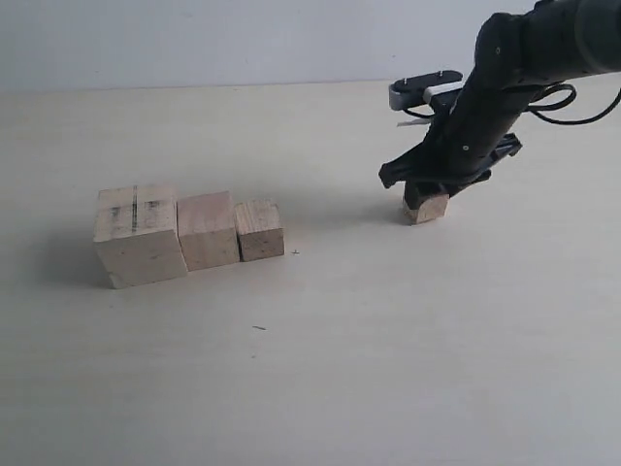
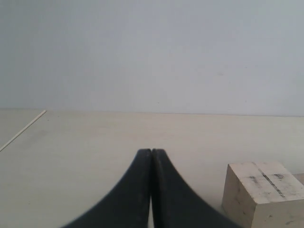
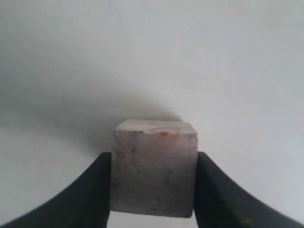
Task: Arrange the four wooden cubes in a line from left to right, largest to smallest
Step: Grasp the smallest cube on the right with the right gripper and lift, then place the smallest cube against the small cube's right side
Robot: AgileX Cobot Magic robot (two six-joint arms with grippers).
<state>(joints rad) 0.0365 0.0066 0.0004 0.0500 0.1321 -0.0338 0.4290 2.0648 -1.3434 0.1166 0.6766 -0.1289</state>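
right wrist view and exterior view show right gripper [image 3: 153, 161] pinching the smallest cube [image 3: 154, 175].

Around the right gripper [image 1: 428, 197] we find bare table [image 1: 388, 340] on every side, open to approach. The smallest cube [image 1: 428, 208] fills the gap between its fingers [image 3: 90, 190], touching both, so nothing else fits there. The other three cubes [image 1: 207, 229] sit well away from it, pressed together in a row with no gap to slip between. Near the left gripper [image 2: 151, 154], its tips closed together, the largest cube [image 2: 263, 190] stands off to one side; ahead lies open table.
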